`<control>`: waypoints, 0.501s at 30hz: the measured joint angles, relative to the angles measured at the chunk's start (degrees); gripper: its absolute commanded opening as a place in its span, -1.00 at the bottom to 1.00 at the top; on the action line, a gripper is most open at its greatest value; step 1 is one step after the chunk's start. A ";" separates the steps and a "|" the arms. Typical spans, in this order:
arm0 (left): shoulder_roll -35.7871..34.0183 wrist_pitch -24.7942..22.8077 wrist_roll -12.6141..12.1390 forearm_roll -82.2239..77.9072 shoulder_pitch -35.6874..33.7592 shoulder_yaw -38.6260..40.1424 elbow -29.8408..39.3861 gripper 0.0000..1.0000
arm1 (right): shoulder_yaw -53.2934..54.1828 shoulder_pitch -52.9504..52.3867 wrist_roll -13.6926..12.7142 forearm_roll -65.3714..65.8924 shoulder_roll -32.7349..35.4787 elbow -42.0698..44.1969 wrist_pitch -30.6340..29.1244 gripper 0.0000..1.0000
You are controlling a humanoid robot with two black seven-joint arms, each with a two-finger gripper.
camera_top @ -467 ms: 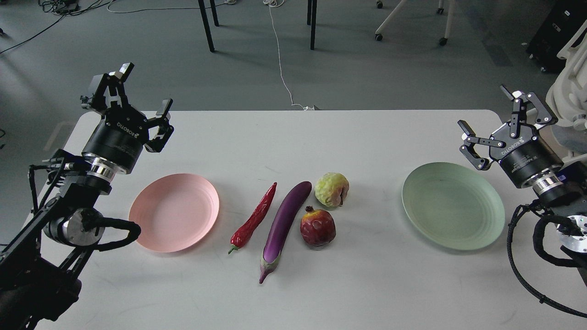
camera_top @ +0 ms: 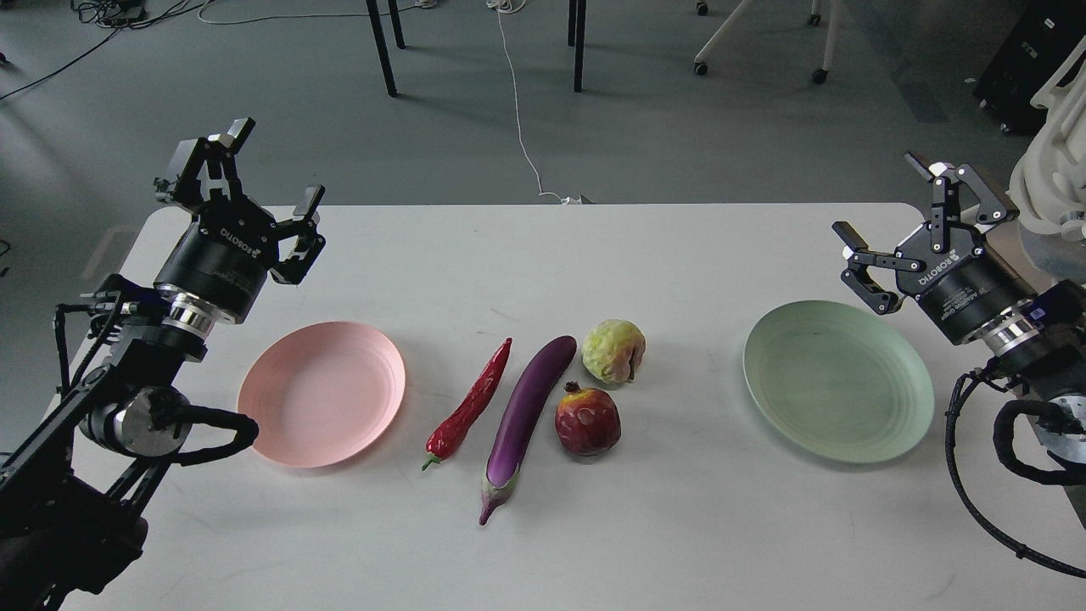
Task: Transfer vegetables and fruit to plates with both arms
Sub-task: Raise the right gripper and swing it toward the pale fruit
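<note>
left gripper (camera_top: 270, 168): fingers spread, empty, above counter's far-left corner | right gripper (camera_top: 882, 198): fingers spread, empty, above counter's far-right corner | both wrists tilted up and inward

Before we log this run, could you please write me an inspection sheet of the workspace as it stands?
Surface: white table, a few faint marks.
Job's things: chili pepper, eggplant, yellow-green fruit and pomegranate lie mid-table; pink plate and green plate hold nothing.
Clutter: nothing seen.
Grippers: left gripper and right gripper open, holding nothing, raised near the table's far corners.
Cables: white cable across the floor; black cable loops on the arms.
Surroundings: grey floor, chair legs.
</note>
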State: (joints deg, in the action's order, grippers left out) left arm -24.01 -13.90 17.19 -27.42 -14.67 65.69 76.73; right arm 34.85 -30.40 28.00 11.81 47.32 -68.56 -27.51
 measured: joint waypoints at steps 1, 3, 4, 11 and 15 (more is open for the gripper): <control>-0.19 -0.30 0.00 -0.02 -0.07 -0.02 0.00 0.98 | -0.78 -1.45 0.00 3.64 1.62 -1.14 -0.24 0.96; -0.40 -0.46 -0.01 -0.02 -0.08 -0.08 0.00 0.98 | -3.89 -5.89 0.00 11.06 4.61 -3.56 -0.47 0.96; -0.46 -0.48 0.00 0.00 -0.08 -0.10 0.00 0.98 | -5.67 -8.48 0.00 13.95 5.76 -4.48 -0.50 0.96; -0.60 -0.36 0.80 -0.20 -0.04 -0.38 0.00 0.98 | -29.47 -36.69 0.00 35.31 8.59 -7.81 -0.52 0.96; -0.60 -0.15 0.91 -0.32 -0.03 -0.54 0.13 0.98 | -44.76 -52.75 0.00 45.07 3.17 -7.61 -0.52 0.96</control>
State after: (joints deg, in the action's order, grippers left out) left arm -24.61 -14.05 18.10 -27.74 -14.69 65.15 76.86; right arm -9.91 -83.15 28.00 56.89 50.48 -76.17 -28.03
